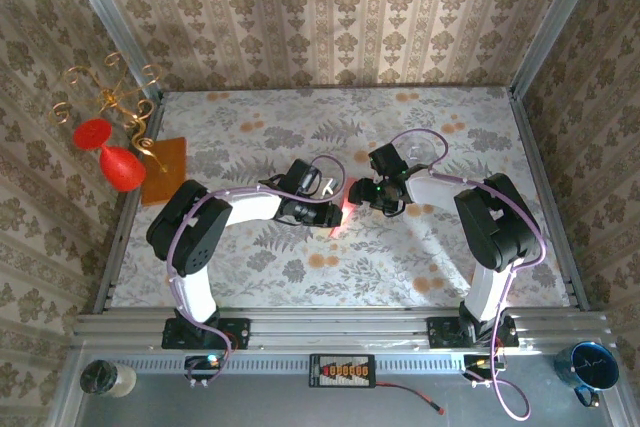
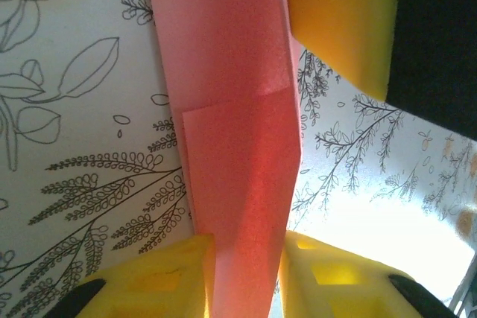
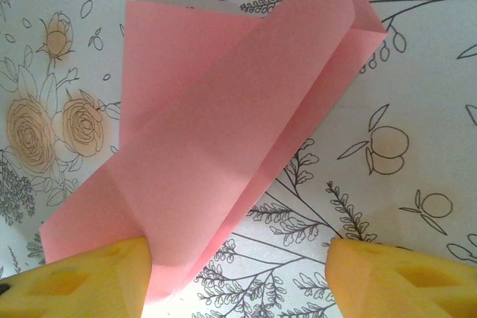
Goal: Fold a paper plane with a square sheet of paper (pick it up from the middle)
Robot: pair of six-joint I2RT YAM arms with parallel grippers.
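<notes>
Floral tablecloth (image 1: 250, 127), mid-table: left gripper (image 2: 246, 284) pinches paper plane (image 2: 238, 147) between nearly closed jaws, long axis running straight ahead; right gripper (image 3: 242, 281) jaws wide, holding nothing, paper ahead, slanting toward one finger.

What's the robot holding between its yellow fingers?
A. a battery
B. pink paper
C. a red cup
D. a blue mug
B: the pink paper runs straight between the two fingers of the left gripper.
</notes>
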